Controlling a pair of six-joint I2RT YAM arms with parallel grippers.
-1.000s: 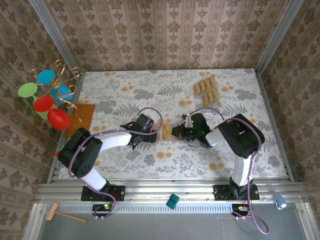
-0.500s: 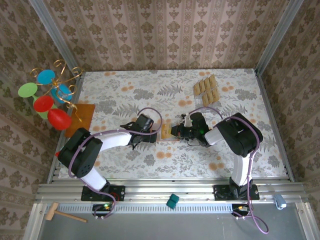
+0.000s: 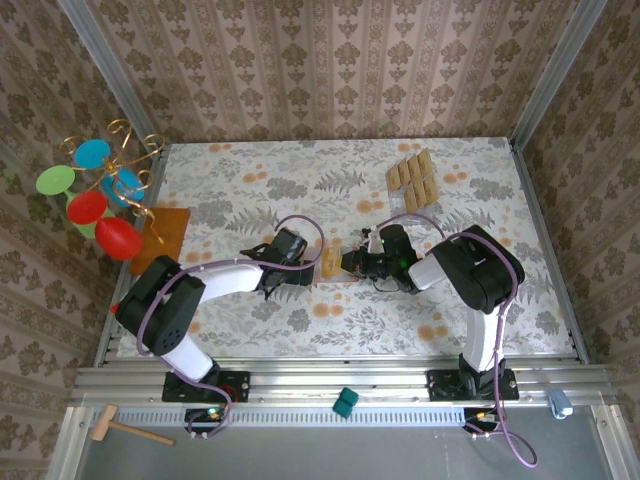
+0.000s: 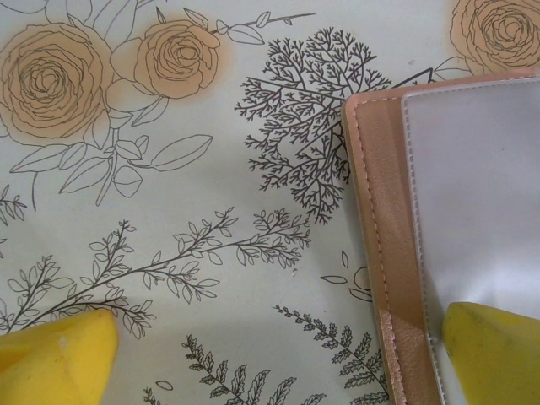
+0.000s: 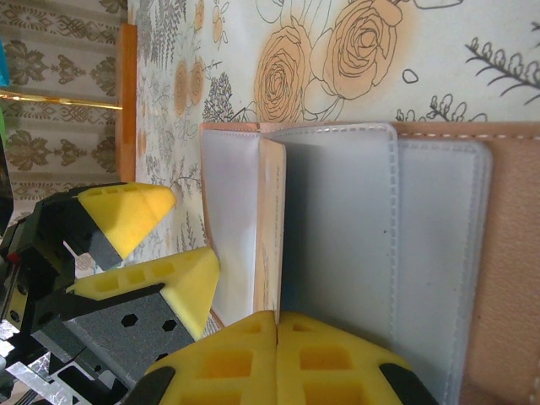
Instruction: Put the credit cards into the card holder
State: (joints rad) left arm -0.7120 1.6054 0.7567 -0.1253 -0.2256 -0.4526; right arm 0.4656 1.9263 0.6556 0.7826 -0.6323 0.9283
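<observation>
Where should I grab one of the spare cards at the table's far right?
Probably an end card of the credit cards, pinched across its narrow width, coming straight down from above. They lie flat in tight rows, so only an end card leaves a finger room.

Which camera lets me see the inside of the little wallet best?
The right wrist view. There the card holder lies open, grey pockets side by side, with a credit card standing edge-on at one pocket. The left wrist view catches just one corner, brown edge and grey lining. The top view shows it small and far off.
</observation>
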